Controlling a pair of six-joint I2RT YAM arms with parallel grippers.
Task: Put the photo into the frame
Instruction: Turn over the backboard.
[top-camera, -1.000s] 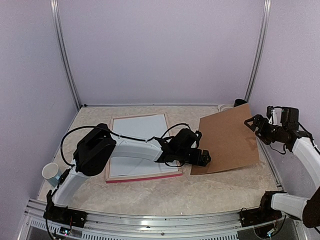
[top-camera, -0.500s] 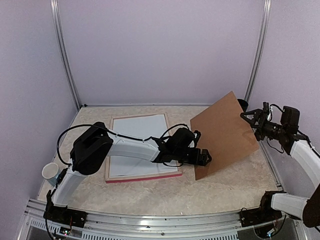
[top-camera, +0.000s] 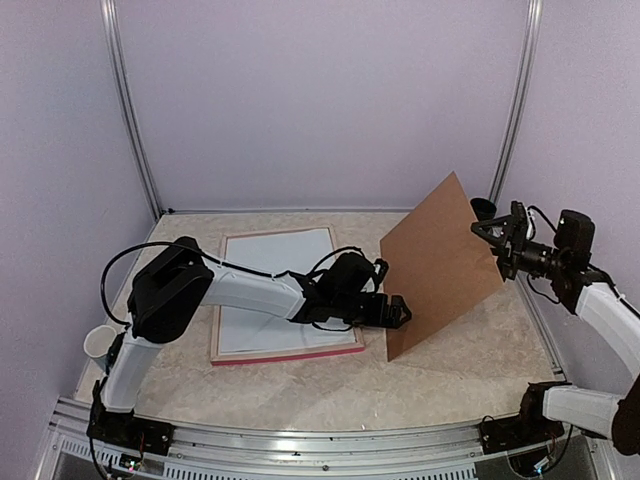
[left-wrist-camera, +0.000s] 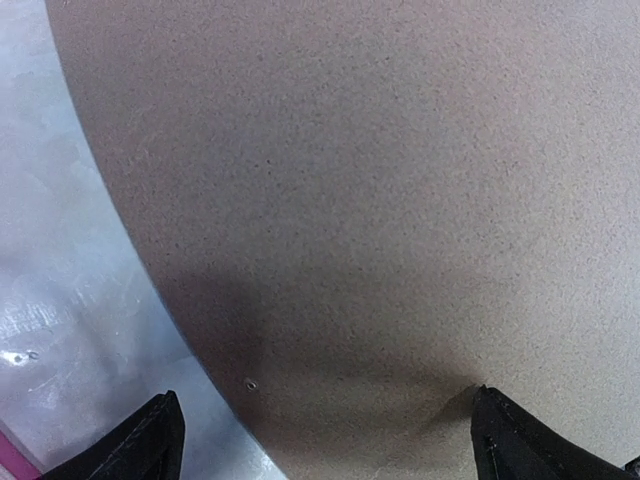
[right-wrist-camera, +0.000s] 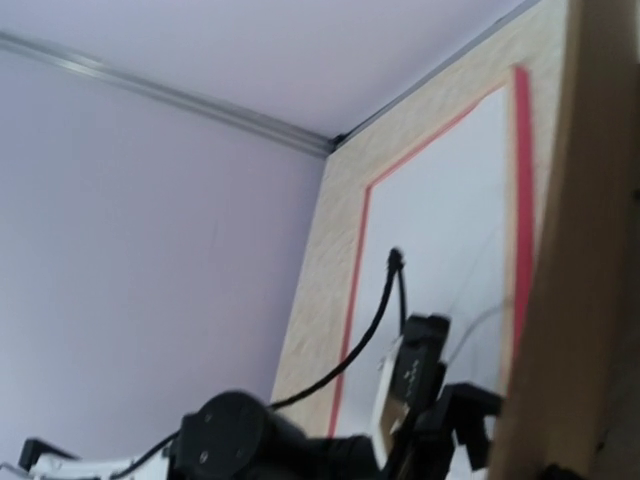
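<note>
The frame (top-camera: 288, 353) lies flat on the table at centre left, its pink-red rim around a white sheet (top-camera: 275, 290). It also shows in the right wrist view (right-wrist-camera: 520, 150). The photo is not in view. My right gripper (top-camera: 497, 240) is open at the upper right edge of the brown backing board (top-camera: 440, 265) and holds it tilted steeply, its lower edge on the table. My left gripper (top-camera: 398, 312) is open at the board's lower left corner. In the left wrist view the board (left-wrist-camera: 380, 200) fills the picture between the gripper's (left-wrist-camera: 330, 440) spread fingertips.
A paper cup (top-camera: 100, 343) stands at the table's left edge. A dark cup (top-camera: 483, 208) stands at the back right corner. The left arm (top-camera: 250, 290) lies across the frame. Metal rails and lilac walls close in the table.
The right gripper has raised the board's far edge, so the board has gone from nearly flat to steeply tilted. The left gripper has drawn back slightly to the left.
</note>
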